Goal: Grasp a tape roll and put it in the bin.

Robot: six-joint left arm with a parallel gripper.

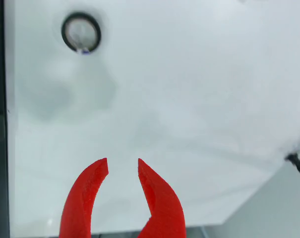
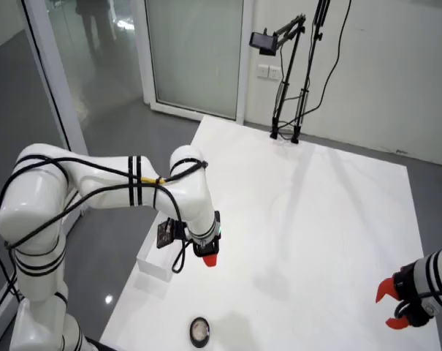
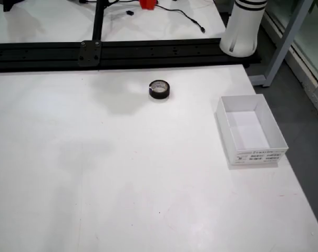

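A black tape roll [image 1: 81, 32] lies flat on the white table, at the upper left of the view that rides on the gripper. My gripper [image 1: 123, 166] has red curved fingers [image 1: 85, 198] and stands open with nothing between them, hovering well short of the roll. Seen from the side, the gripper [image 2: 210, 257] hangs above the table's left edge, with the roll [image 2: 199, 330] nearer the camera. The view from above shows the roll [image 3: 159, 89] left of the white bin [image 3: 250, 131] and the gripper [image 3: 147, 4] at the top edge.
The bin [image 2: 151, 269] sits at the table's left edge in the side view, partly behind my arm. A second arm's red gripper [image 2: 394, 307] rests still at the lower right. A black rail [image 3: 122, 52] runs along the table's far side.
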